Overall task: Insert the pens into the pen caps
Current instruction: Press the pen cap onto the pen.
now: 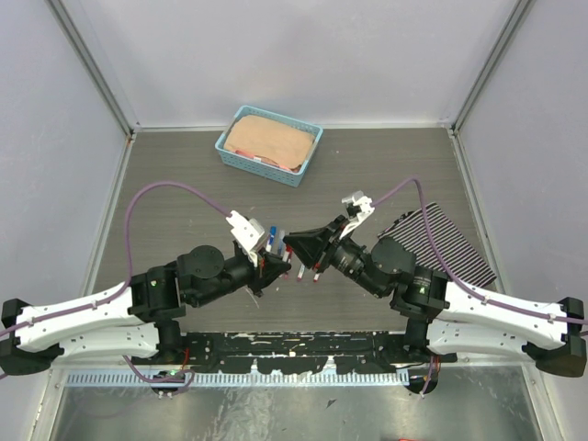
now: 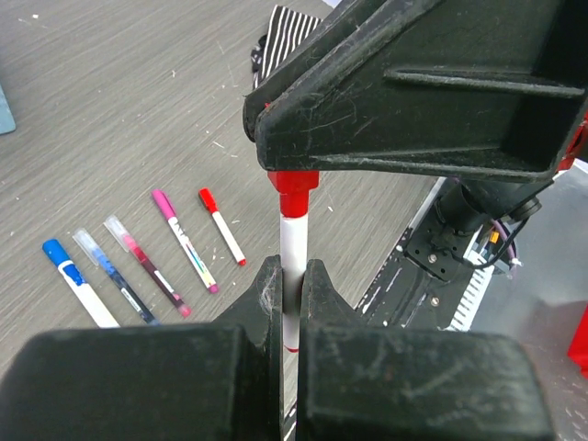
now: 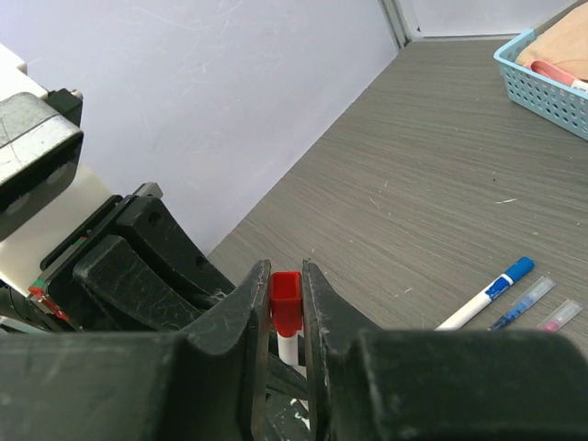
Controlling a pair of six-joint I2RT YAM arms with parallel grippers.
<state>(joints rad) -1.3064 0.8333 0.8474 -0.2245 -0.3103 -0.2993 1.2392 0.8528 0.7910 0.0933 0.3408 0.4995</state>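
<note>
Top external: the left end effector (image 1: 277,265) and right end effector (image 1: 303,250) meet tip to tip above the desk (image 1: 184,184). Left wrist: the left end effector (image 2: 293,280) is clamped on an upright white pen (image 2: 292,241), its upper end meeting a red cap (image 2: 292,193), while other pens (image 2: 184,241) lie in a row on the desk. Right wrist: the right end effector (image 3: 286,280) is closed tight on the cap (image 3: 286,303), with the pen (image 3: 287,351) showing just beneath.

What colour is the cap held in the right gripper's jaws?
Red. The cap shows best in the right wrist view.
</note>
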